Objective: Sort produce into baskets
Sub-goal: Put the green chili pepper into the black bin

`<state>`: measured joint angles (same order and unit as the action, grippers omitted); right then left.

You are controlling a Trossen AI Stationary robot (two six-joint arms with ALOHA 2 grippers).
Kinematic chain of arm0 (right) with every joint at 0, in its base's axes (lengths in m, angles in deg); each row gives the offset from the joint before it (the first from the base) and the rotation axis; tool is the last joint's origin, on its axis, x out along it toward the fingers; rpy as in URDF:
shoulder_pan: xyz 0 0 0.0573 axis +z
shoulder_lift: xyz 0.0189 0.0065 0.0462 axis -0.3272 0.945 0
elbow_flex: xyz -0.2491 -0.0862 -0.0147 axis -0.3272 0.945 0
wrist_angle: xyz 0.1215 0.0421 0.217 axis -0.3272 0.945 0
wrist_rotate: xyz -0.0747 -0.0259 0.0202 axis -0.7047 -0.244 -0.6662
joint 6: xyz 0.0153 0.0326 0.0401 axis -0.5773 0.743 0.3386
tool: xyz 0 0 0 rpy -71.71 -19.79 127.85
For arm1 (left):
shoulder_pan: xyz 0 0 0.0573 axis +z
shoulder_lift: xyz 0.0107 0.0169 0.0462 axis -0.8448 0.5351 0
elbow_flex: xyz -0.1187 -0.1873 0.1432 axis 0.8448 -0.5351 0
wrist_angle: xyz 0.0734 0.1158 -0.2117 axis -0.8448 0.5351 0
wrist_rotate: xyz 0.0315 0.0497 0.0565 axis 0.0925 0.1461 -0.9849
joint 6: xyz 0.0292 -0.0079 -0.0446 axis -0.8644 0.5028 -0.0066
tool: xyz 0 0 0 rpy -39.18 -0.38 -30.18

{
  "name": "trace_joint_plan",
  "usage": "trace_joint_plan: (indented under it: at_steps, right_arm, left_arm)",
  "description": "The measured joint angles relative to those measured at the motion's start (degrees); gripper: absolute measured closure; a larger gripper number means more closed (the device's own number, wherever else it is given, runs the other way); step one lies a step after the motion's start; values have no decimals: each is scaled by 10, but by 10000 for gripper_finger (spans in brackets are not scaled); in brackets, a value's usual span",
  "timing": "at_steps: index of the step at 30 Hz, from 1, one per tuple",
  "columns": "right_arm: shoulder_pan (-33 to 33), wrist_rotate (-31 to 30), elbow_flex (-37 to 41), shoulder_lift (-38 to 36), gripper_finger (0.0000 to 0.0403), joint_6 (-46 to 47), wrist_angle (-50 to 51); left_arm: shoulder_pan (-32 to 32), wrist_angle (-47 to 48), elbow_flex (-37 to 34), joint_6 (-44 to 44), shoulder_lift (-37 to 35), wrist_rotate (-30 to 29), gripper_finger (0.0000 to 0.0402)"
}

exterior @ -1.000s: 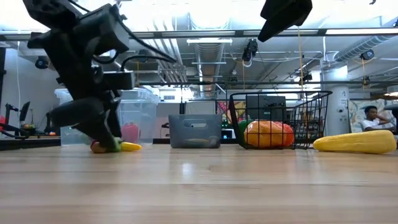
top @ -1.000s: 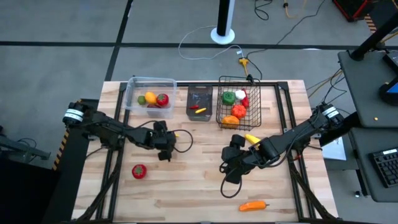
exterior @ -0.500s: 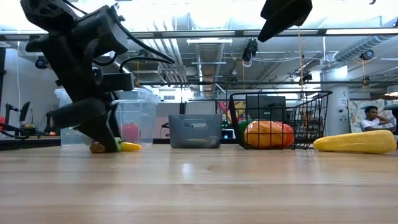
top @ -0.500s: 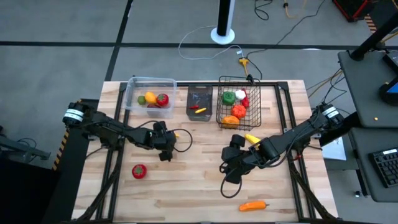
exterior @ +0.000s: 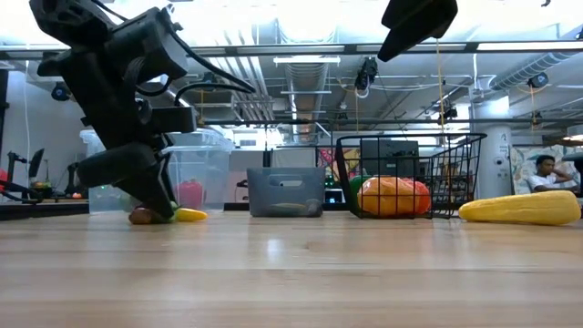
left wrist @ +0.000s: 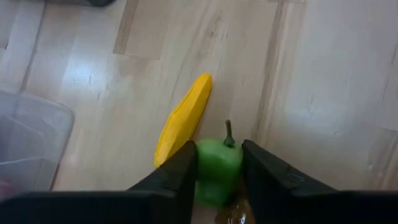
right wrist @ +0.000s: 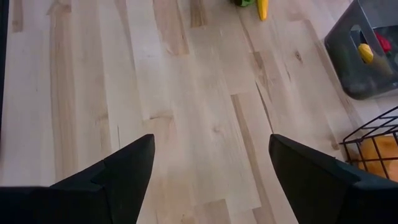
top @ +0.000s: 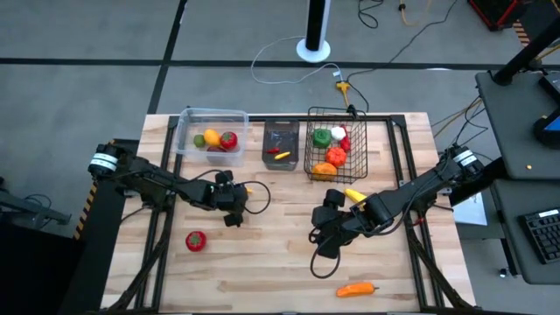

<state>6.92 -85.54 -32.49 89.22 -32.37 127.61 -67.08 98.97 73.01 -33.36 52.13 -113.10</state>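
With our left claw (left wrist: 217, 171) clamped on the green pepper (left wrist: 216, 168) (yellow piece (left wrist: 182, 119) just beside), we should lift straight up; right claw (right wrist: 211, 171) gapes idle.

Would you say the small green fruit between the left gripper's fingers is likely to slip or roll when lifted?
The green fruit looks smooth and rounded, so it may squirm. The left gripper brackets both its sides, which probably helps. If dropped, it would likely roll.

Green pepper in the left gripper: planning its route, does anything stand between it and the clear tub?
Only the yellow piece does. The left gripper is closing on the green pepper; the yellow piece and bare table separate it from the clear tub. The yellow piece lies beside it.
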Motion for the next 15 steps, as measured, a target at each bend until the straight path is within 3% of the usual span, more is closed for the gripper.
trace_joint_plan:
  at_steps: [10,15]
  right_arm:
    - [0,-1,0,0,103,0,-2]
    - [4,-38,1,5,97,-7,-5]
  left_arm:
    - [-24,-14,0,17,-15,0,311]
    - [-49,-58,0,18,-47,-3,312]
